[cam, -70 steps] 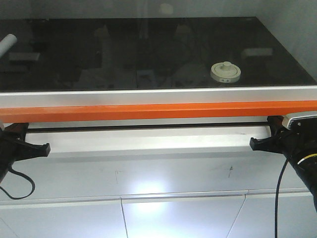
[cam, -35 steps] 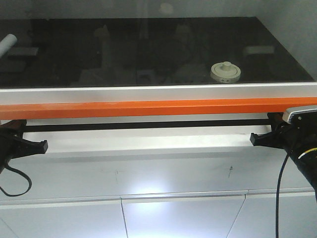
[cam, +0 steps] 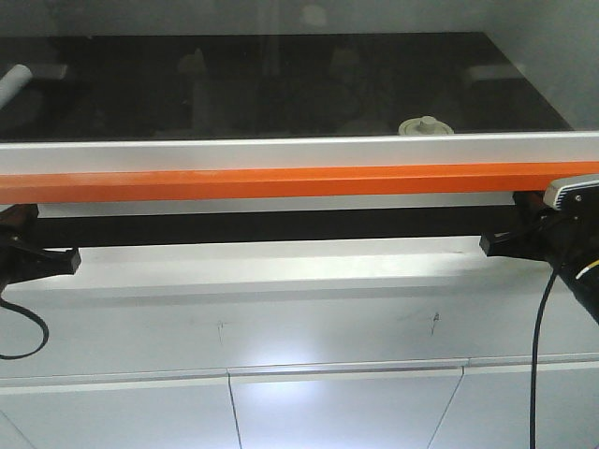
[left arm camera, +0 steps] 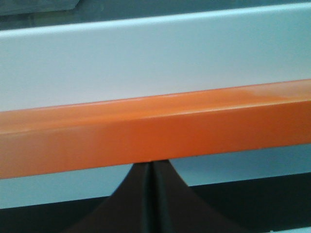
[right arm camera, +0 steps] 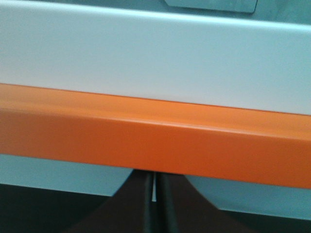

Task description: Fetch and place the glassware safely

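Early stage: my left gripper [cam: 65, 262] and right gripper [cam: 491, 245], each closed tight on nothing, met the underside of the orange bar [cam: 281, 182], while the lidded glass jar [cam: 426, 126] stood untouched behind it on the dark worktop [cam: 234, 94], right of centre; fetching and placing were not yet done.

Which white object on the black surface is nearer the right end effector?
The knob-lidded jar, right of centre; the white tube lies at the far left.

One jar [cam: 426, 126], one white tube [cam: 14, 82], one orange bar [cam: 281, 182], one left tool [cam: 73, 262], one right tool [cam: 485, 245]
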You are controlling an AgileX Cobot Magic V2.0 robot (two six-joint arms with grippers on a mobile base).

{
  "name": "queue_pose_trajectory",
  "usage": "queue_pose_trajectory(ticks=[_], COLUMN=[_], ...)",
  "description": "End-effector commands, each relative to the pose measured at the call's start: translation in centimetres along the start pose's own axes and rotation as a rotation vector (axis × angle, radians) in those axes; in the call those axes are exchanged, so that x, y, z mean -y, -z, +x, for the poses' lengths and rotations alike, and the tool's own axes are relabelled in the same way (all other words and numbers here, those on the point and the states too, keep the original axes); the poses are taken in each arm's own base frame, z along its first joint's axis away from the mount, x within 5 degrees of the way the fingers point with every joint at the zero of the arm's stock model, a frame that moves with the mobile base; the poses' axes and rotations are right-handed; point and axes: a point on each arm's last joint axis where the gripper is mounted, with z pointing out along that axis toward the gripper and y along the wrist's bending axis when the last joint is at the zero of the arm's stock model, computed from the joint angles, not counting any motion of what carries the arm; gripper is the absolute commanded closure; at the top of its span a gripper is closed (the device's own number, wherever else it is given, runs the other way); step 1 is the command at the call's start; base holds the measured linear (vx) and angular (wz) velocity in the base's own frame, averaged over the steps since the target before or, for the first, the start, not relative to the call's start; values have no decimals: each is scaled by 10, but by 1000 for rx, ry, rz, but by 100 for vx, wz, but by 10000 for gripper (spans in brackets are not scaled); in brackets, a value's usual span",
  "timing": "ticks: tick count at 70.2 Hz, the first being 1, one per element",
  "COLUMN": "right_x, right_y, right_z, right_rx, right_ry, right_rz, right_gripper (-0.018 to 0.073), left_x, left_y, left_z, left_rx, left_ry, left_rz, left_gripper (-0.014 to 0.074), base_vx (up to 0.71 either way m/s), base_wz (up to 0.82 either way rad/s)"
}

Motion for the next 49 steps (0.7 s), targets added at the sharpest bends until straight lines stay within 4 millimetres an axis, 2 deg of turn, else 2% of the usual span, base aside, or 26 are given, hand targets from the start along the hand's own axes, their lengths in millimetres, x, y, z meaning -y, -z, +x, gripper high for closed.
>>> queue_pose_trajectory(ticks=[1, 22, 49], right_x=[6, 8, 12], right_y=[-6, -2, 6], right_z=[-58, -84, -125], right_rx=[335, 388, 468], right_ry=[34, 38, 46], right_rz=[10, 11, 25], right_gripper=[560, 560, 560], left_x=[-2, -5, -6], left_y=[0, 1, 15], left_z=[-53, -89, -133], left_rx=[287, 327, 406], left_ry=[3, 3, -27], left_rz=[-14, -17, -5], left_gripper=[603, 603, 603], base_vx=[0, 0, 0], base_wz=[0, 0, 0])
